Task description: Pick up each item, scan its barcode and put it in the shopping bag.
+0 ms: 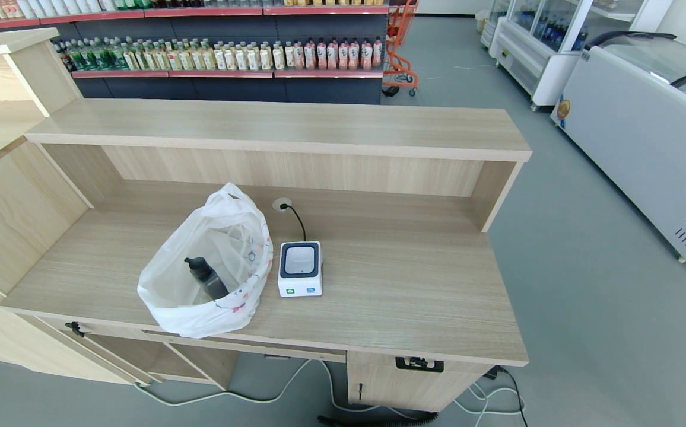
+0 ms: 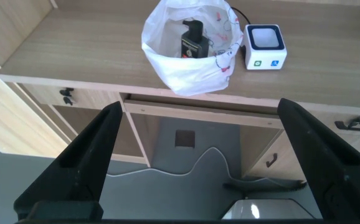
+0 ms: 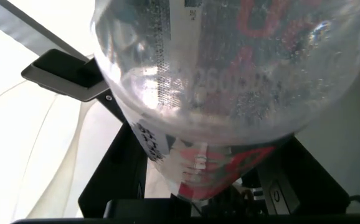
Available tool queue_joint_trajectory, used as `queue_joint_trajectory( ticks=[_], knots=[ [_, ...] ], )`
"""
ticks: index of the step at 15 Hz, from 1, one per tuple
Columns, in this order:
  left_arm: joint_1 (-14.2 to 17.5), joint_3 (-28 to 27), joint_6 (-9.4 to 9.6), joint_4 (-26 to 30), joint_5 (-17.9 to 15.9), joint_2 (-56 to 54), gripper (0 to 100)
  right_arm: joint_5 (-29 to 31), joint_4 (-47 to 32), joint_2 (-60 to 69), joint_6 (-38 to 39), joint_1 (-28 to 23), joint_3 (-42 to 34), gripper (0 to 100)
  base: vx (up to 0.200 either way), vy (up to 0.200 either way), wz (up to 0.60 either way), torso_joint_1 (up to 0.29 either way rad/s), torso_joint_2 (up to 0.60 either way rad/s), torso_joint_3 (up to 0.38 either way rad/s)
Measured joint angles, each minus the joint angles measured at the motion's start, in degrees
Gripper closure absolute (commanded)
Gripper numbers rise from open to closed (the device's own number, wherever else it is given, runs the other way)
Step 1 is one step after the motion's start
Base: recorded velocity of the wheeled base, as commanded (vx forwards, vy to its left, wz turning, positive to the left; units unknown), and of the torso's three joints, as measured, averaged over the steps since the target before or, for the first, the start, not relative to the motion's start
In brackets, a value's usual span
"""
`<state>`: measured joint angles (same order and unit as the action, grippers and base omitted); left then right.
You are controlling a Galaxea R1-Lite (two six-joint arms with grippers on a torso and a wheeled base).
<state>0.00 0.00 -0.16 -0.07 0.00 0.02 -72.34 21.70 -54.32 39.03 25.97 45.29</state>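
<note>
Gripping a clear bottle (image 3: 230, 74), your right end effector (image 3: 192, 130) is clenched on it, label in red lettering | your left end effector (image 2: 198, 112) released, fingers (image 2: 93, 155) spread, off the front edge of the table (image 1: 408, 284) | dark bottle (image 1: 205, 277) inside the white bag (image 1: 200, 311), scanner (image 1: 300, 268) just beside it

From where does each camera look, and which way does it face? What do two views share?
Head view: on the head, facing forward and down at the light wooden counter, white plastic shopping bag and white box-shaped scanner.
Left wrist view: on the left arm, facing the counter's front; the dark left fingers stand wide apart.
Right wrist view: on the right arm, close against a clear red-printed plastic bottle between the right fingers.
Shared: head and left wrist both show bag and scanner.
</note>
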Motion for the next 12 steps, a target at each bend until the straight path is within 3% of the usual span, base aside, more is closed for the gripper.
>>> queue_joint_trajectory(
  ticks=[9,12],
  knots=[
    [0.0,0.0,0.0,0.02,0.0,0.0,0,0.68,-0.02,0.49,-1.21,-0.01,-0.54,100,0.0,0.0,0.0,0.0,0.0,0.0],
    [0.0,0.0,0.0,0.0,0.0,0.0,0,6.07,-0.24,-0.24,-9.75,-4.12,-1.77,100,0.0,0.0,0.0,0.0,0.0,0.0]
  ],
)
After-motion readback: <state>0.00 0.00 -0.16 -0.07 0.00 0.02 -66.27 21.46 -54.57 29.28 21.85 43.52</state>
